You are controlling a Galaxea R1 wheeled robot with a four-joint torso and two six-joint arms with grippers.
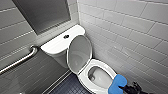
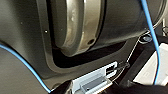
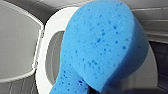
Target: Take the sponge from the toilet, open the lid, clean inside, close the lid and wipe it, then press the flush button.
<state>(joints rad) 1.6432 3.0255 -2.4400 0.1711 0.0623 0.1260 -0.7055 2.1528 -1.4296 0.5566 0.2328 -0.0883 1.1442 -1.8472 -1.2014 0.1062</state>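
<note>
Toilet cleaning, mid-task: R. gripper [image 1: 125, 88] carries the blue sponge [image 1: 118, 83], fingers closed on its narrow middle, just over the front rim of the toilet [image 1: 83, 78]. The lid [image 1: 79, 53] stands open, leaning back vs. the tank [image 1: 56, 45]; the flush button [image 1: 66, 36] sits on the tank top. Sponge looks light, soft, porous and prob. squashes under pressure. Gripping the narrow middle leaves the broad end free to wipe.

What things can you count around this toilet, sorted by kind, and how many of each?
Blue sponge: 1
White toilet: 1
Raised lid: 1
Dark flush button: 1
Metal grab bar: 1
Total: 5
</note>
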